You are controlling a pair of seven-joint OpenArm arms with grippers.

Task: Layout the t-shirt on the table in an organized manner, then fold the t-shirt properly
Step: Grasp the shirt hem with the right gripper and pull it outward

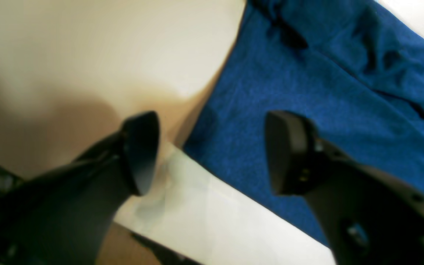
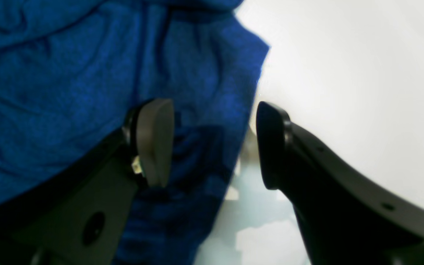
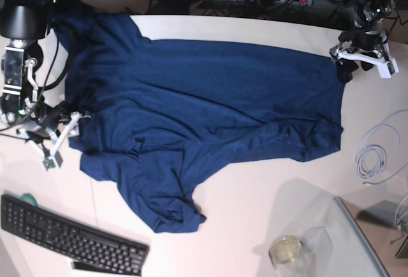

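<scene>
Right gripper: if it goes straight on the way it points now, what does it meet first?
Probably the edge of the dark navy blue knit t-shirt, which lies between its open fingers, then the smooth white table underneath; depth is unclear.

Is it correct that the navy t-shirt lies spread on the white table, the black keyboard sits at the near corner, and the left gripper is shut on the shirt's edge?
Not quite. The left gripper is open and holds nothing: in the left wrist view its fingers stand apart above the edge of the t-shirt. The rest is right: the shirt is spread on the table, with the keyboard at the near corner.
</scene>
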